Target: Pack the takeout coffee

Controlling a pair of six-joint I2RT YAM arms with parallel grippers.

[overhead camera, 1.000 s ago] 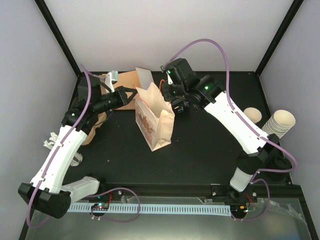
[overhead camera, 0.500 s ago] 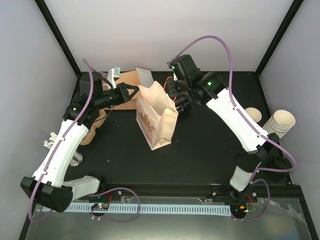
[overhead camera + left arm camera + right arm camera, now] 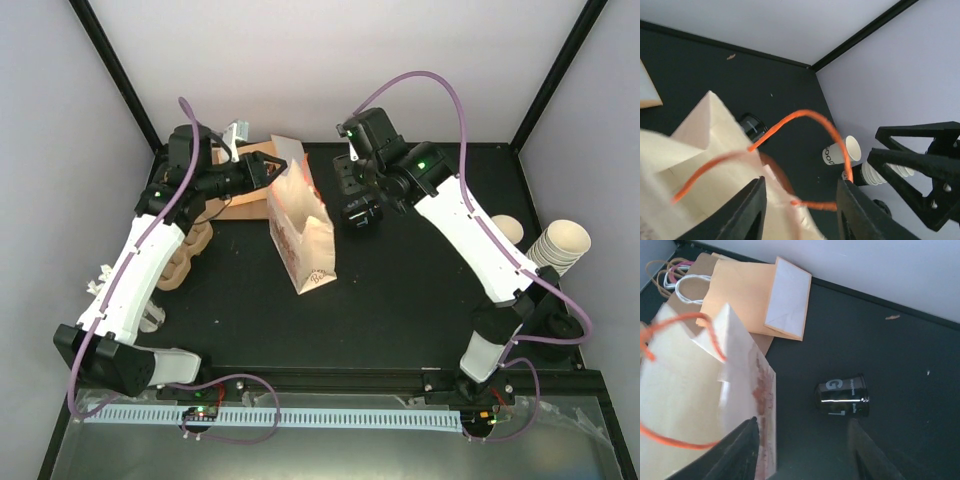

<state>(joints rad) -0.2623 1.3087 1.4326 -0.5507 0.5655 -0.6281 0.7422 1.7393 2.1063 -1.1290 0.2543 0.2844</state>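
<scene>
At the table (image 3: 400, 300) centre the bag (image 3: 300, 225) now stands alone: left gripper (image 3: 272, 168) at its 11 o'clock and right gripper (image 3: 800, 455) at its 2 o'clock have both let go, jaws part-open and empty, so the cup (image 3: 505, 230), off at the 3 o'clock edge, looks next.

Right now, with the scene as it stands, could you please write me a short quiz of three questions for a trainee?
1. True or false: the takeout coffee cup is already inside the paper bag.
2. What colour are the handles of the standing bag? A orange, B green, C blue.
3. Which arm's gripper is nearer to the stack of cups?

Key: 1 false, the cup is on the table at the right edge. 2 A. 3 the right gripper.
</scene>
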